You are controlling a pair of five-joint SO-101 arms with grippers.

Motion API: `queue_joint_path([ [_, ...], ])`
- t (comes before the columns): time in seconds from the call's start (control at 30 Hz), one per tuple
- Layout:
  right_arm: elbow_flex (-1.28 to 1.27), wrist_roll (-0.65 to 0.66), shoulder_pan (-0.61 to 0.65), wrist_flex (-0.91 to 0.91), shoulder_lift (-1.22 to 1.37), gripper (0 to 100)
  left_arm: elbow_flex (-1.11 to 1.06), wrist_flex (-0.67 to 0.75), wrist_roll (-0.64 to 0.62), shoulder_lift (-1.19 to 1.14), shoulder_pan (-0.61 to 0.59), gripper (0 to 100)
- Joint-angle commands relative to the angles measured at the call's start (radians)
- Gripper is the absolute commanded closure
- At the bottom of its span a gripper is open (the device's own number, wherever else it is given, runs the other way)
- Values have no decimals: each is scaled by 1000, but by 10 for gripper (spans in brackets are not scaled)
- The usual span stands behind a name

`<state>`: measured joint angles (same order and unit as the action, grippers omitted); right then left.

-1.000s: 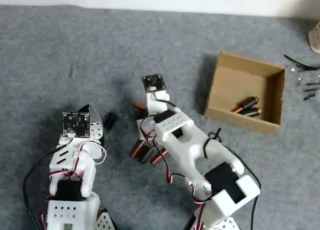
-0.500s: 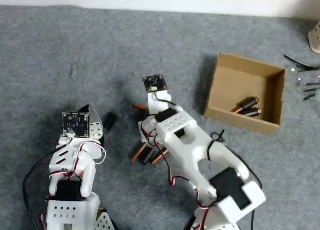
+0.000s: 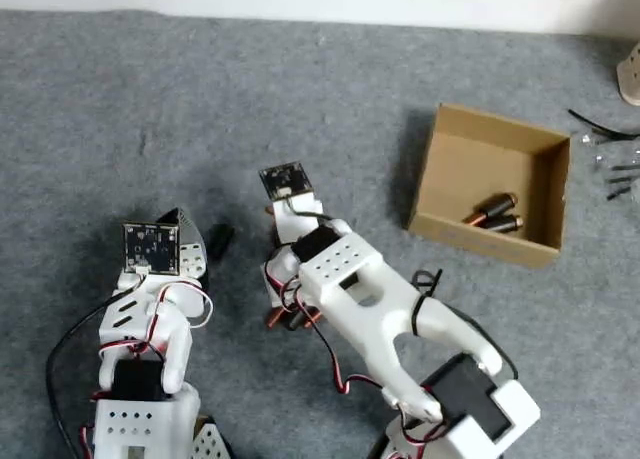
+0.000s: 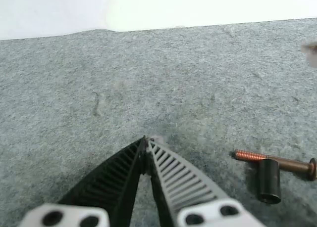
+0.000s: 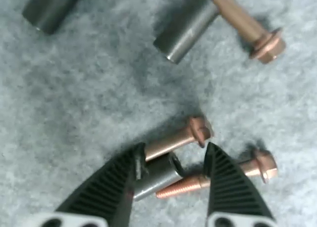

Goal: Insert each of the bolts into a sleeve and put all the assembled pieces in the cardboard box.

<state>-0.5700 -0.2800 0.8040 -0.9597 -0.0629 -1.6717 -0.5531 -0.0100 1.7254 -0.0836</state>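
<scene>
Bolts (image 5: 171, 143): shiny copper-coloured metal. Sleeves (image 5: 188, 26): smooth dull grey metal. Table (image 3: 150, 99): rough grey felt; box (image 3: 480, 241): matt cardboard.

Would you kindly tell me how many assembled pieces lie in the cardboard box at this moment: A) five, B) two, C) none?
B: two assembled pieces, each a bolt in a sleeve, lie side by side on the floor of the cardboard box.

High view overhead; wrist views near carpet (image 4: 99, 88)
</scene>
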Motion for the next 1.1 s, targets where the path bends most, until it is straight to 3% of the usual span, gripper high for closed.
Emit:
queue_joint_path([
  [0.0, 27, -9, 5, -8, 30, 832, 2, 26, -6, 8, -5, 989],
  [0.53, 131, -11, -13, -15, 248, 834, 2, 26, -6, 8, -4, 989],
  [0.73, 131, -11, -28, -13, 248, 998, 2, 26, -6, 8, -4, 989],
  [1.07, 131, -2, -99, -12, 240, 995, 2, 26, -6, 8, -4, 989],
])
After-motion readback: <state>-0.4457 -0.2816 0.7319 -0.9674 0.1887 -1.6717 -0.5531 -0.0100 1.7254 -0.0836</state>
